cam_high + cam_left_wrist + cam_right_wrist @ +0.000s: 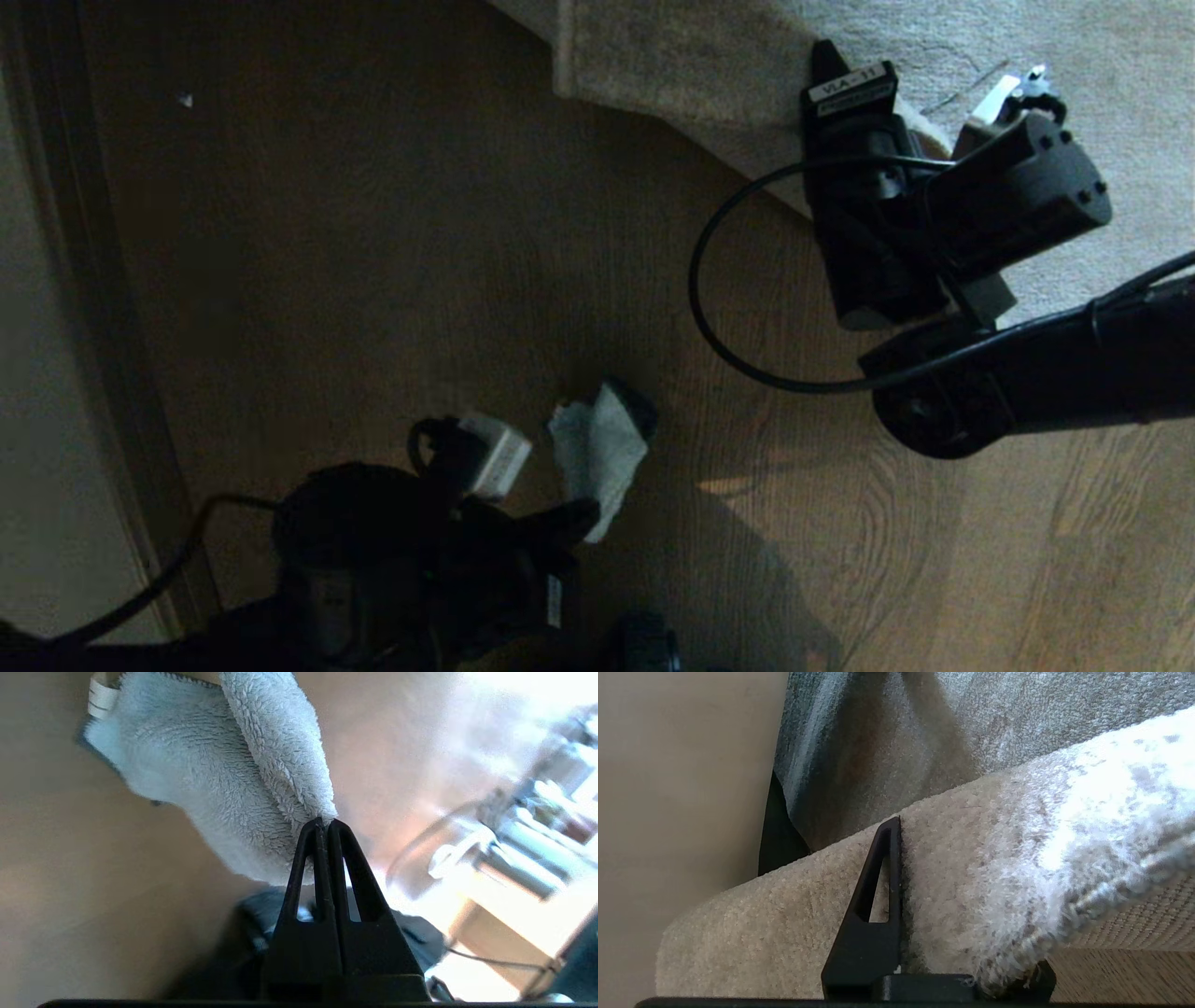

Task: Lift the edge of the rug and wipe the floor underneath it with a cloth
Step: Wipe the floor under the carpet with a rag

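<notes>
A robot looks down at brown wood-grain floor [392, 233] with a large grey-beige plush rug across the upper right of the head view. The right end effector [901, 826] sits at the rug edge [672, 121], its fingers clamped on the rug's border: in the right wrist view one black finger [873, 914] presses against the pile on the outer face, while the other is hidden behind the thick fabric. The gripped rug edge [994, 868] is raised off the floor and curls over, showing its woven backing beside a strip of bare planks. In the head view the right arm reaches in from the right side, its black wrist housing lying over the rug, a cable looping from it above the floor. The left end effector [325, 823] is low in the head view, near the bottom centre and well apart from the rug. Its two black fingers are pressed together, pinching a fold of the cloth [224, 779], a small pale grey-green terry rag. The cloth [597, 453] hangs from the fingertips and spreads out over the floor just ahead of the left end effector [583, 513], between it and the lifted rug edge but still far from it. A pale wall and dark skirting run down the left side.
</notes>
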You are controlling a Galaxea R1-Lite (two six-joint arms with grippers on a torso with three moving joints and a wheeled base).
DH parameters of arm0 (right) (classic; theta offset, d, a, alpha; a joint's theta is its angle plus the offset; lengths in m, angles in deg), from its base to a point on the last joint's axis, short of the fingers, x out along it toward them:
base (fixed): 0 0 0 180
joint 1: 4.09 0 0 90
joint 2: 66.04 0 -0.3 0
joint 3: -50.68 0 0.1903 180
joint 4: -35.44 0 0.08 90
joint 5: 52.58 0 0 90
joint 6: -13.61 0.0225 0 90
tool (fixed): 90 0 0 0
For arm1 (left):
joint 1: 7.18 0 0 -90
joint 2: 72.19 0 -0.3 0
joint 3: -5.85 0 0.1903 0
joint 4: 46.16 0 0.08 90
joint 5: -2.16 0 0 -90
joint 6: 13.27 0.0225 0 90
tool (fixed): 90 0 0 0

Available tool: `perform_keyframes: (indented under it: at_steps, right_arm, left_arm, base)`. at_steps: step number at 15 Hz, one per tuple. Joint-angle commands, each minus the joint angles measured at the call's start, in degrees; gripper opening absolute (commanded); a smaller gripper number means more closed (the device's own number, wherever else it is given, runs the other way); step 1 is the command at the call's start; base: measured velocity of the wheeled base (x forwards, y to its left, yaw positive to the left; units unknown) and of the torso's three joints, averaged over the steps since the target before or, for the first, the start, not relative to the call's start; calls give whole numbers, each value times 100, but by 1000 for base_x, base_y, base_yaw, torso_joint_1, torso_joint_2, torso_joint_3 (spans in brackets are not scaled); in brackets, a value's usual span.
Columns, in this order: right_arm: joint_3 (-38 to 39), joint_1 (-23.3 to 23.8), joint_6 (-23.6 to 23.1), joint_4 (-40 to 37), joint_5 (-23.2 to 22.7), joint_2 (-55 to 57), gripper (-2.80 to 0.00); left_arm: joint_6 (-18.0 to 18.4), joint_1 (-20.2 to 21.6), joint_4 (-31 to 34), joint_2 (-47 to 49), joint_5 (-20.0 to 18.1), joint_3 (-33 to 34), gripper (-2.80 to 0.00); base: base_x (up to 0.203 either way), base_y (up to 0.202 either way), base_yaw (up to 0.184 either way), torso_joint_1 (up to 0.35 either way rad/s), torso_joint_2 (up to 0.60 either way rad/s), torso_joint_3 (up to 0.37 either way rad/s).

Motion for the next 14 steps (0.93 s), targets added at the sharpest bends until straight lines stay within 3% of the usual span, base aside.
perform_keyframes:
  at_steps: [1, 4, 14]
  right_arm:
    - [9, -3, 22, 277, 13, 22, -280]
    - [-8, -3, 13, 277, 13, 93, -280]
    - [-30, 32, -48, 277, 13, 119, -280]
  left_arm:
    - [-9, -230, 3, 592, -39, -437, -280]
    - [-14, -277, 20, 1002, -56, -971, -280]
    - [-18, -199, 20, 1354, -137, -1533, -280]
  base:
    - [0, 0, 0, 0, 0, 0]
    - [0, 0, 0, 0, 0, 0]
    - [0, 0, 0, 0, 0, 0]
